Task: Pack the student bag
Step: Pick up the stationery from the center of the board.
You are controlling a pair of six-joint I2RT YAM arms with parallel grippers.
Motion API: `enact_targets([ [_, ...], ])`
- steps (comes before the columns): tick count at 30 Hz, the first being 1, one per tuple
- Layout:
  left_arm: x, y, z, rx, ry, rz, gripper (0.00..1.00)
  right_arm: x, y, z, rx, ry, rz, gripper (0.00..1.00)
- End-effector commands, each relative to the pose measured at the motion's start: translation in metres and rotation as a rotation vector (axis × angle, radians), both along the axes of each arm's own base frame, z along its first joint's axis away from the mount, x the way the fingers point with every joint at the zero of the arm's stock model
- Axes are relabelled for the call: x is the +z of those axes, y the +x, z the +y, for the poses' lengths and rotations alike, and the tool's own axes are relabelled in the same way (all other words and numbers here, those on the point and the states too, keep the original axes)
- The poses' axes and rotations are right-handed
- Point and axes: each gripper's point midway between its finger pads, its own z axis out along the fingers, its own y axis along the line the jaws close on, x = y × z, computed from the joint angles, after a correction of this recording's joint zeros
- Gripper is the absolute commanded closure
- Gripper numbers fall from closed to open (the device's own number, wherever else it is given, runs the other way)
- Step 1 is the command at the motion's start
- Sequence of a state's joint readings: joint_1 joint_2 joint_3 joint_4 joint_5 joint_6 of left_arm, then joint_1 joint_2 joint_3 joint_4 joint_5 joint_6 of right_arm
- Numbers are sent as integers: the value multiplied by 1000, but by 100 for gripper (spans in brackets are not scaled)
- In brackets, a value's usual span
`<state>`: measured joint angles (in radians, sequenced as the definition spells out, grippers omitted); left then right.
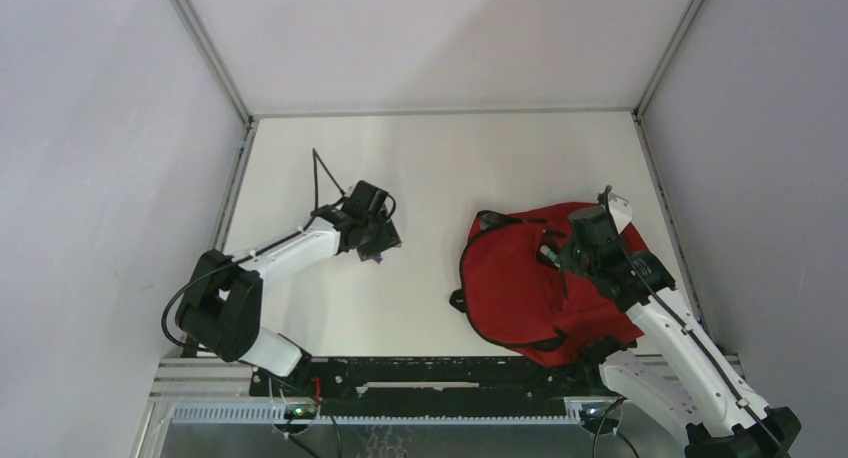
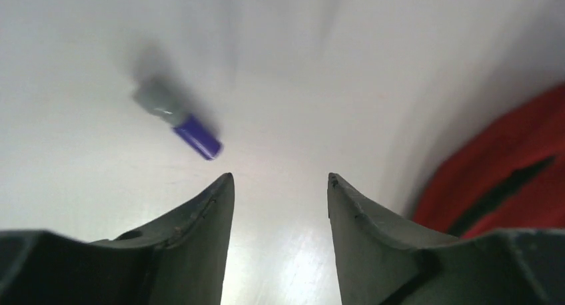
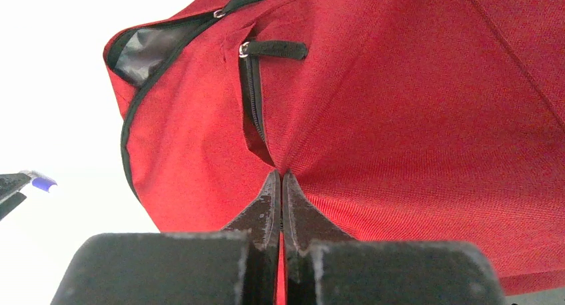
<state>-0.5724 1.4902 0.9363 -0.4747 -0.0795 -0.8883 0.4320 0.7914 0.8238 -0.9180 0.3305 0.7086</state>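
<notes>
The student bag (image 1: 520,283) is a red backpack with black zipper trim, lying at the right of the table. My right gripper (image 3: 281,176) is shut on a fold of its red fabric beside the open zipper (image 3: 253,98) and holds it up; in the top view this gripper (image 1: 562,256) sits over the bag's upper right. My left gripper (image 2: 280,182) is open and empty, low over the table. A small grey and purple marker (image 2: 178,126) lies just ahead and left of its fingertips. In the top view the left gripper (image 1: 378,240) is left of the bag.
The bag's edge shows at the right of the left wrist view (image 2: 506,178). The marker also shows at the far left of the right wrist view (image 3: 40,182). Grey walls enclose the white table (image 1: 440,158) on three sides.
</notes>
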Motion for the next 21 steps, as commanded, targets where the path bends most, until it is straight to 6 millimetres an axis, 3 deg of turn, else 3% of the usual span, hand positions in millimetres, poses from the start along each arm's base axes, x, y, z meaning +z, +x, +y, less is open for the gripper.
enact_targets([
  [1,-4,18,40,153,104,-53,41,16,12,10,25,43,-70,100],
  [9,-29,26,51,233,143,8,38,16,13,15,39,62,-65,100],
  [14,-40,29,59,266,192,29,29,15,11,12,30,50,-61,100],
  [18,-55,32,58,275,212,59,36,17,13,16,37,66,-68,100],
  [21,-65,30,54,272,217,100,50,16,13,15,35,62,-64,100],
])
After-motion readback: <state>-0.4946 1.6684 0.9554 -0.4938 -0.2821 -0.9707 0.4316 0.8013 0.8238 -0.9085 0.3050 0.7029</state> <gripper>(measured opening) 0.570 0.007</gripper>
